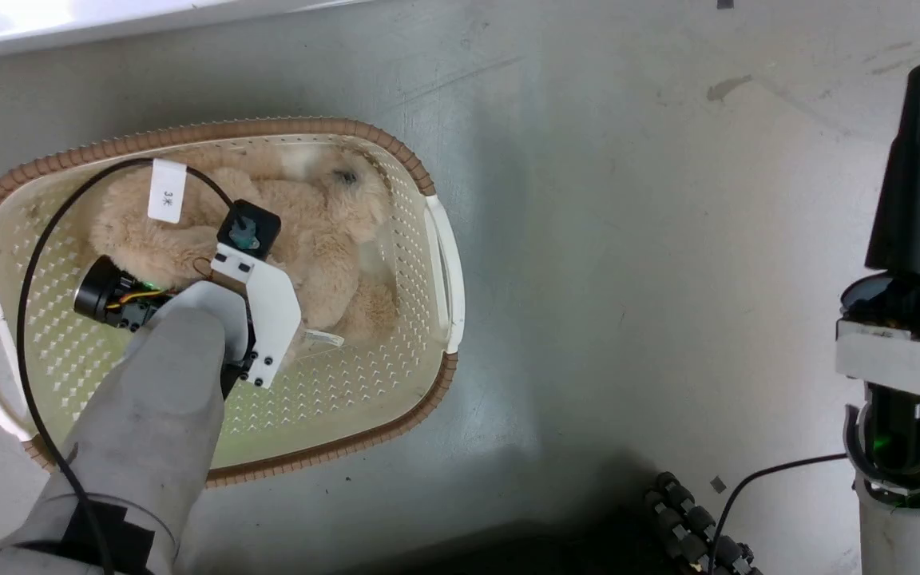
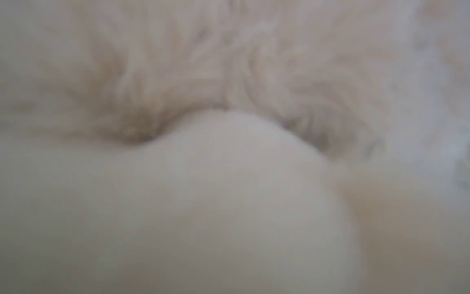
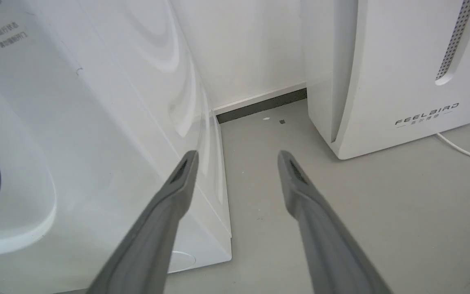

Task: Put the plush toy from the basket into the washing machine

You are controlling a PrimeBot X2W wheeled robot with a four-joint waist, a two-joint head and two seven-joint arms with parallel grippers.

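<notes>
Left hand (image 1: pixel 224 255) deep in plush toy (image 1: pixel 324 231)

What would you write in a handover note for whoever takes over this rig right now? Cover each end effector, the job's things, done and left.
Left end effector: down on the plush toy, tips hidden; open or shut unclear.
Right end effector: open, empty, beside the washing machine.
The plush toy lies in the basket on the floor.
Done: reach. Left: grasp, lift, load into the washing machine.
</notes>
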